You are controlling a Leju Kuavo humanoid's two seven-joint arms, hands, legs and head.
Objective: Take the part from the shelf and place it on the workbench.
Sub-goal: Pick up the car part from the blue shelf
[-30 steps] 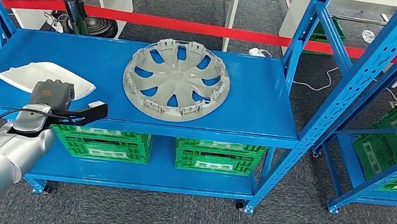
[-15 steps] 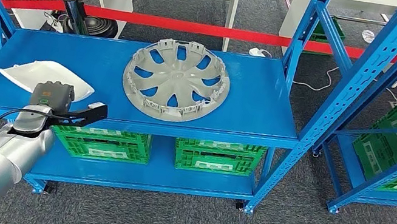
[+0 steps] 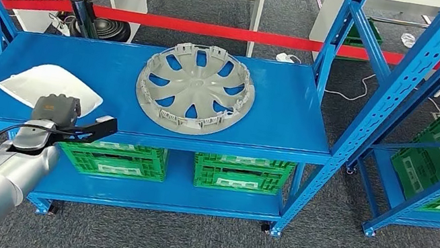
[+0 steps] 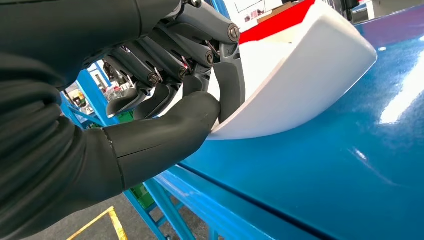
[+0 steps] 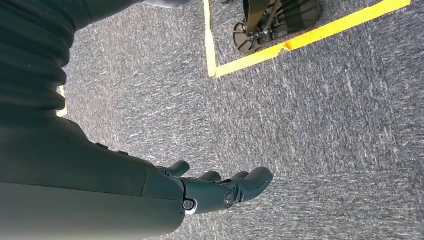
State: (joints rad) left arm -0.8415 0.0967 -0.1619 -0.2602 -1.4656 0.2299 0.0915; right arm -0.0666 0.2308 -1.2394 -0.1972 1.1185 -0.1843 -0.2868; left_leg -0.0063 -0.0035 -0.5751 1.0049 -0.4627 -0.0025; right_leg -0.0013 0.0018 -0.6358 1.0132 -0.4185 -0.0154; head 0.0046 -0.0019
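Left hand (image 4: pixel 200 95) pinches the near edge of the smooth white curved plastic part (image 3: pixel 54 82) between thumb and fingers, at the left front of the glossy blue metal shelf (image 3: pixel 286 119). Right hand (image 5: pixel 220 192) hangs open over grey carpet (image 5: pixel 325 125). Mid-shelf lies a round grey spoked hubcap (image 3: pixel 195 88); green slatted crates (image 3: pixel 243 172) sit below; red tape (image 3: pixel 220 30) spans behind

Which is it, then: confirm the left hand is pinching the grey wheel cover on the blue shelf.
Not the wheel cover. The left hand pinches the white part by its edge on the blue shelf, as the left wrist view shows; the cover lies untouched.
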